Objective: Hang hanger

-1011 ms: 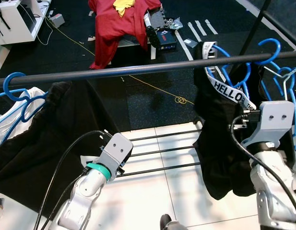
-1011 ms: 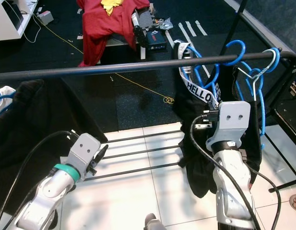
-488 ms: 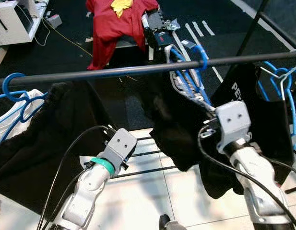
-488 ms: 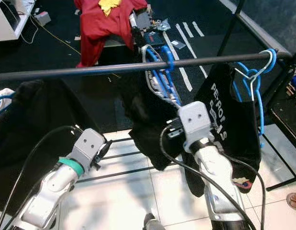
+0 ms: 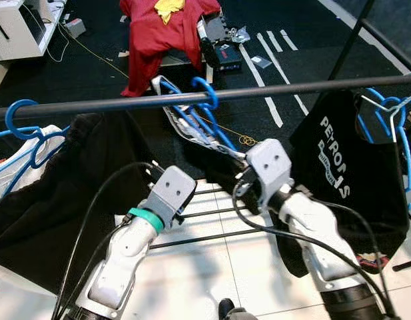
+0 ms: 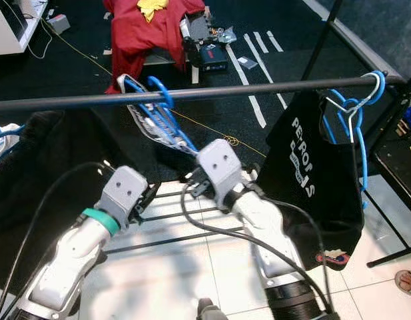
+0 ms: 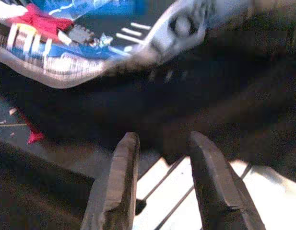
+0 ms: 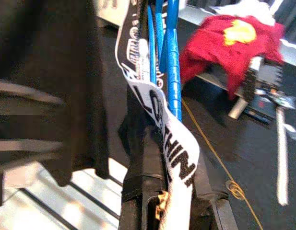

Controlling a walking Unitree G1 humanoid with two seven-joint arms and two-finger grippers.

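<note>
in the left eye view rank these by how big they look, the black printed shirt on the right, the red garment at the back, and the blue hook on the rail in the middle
1. black printed shirt
2. red garment, farther off, so unsure
3. blue hook

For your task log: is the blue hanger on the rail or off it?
On. The hanger's hook curls over the rail, while the right end effector grips the black garment's waistband lower down.
</note>
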